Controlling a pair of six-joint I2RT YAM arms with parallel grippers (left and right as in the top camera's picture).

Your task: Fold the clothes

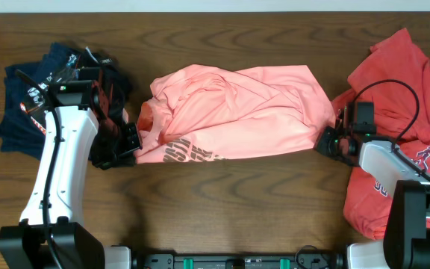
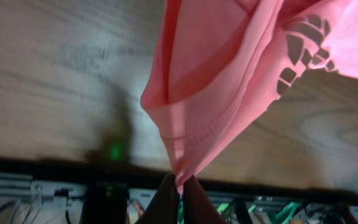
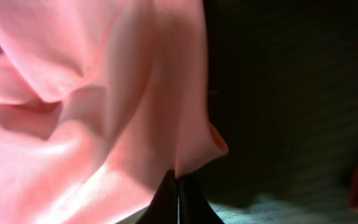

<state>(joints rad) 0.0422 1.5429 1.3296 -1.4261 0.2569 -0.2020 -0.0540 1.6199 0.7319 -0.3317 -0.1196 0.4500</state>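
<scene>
The pink shirt (image 1: 237, 112) lies bunched at the centre of the table (image 1: 222, 202), its 9 o'clock corner pinched by the left end effector (image 1: 131, 139) and its 3 o'clock edge by the right end effector (image 1: 327, 142). Each grip holds only a sliver of cloth, so a sharp tug could slip it free, and the rumpled middle may crease. Open room lies at 6 o'clock; the navy pile (image 1: 21, 97) at 9 and red shirt (image 1: 402, 67) at 3 crowd the sides.

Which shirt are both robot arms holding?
The light pink shirt in the middle, pinched at both ends; the red shirt and dark clothes aren't gripped.
</scene>
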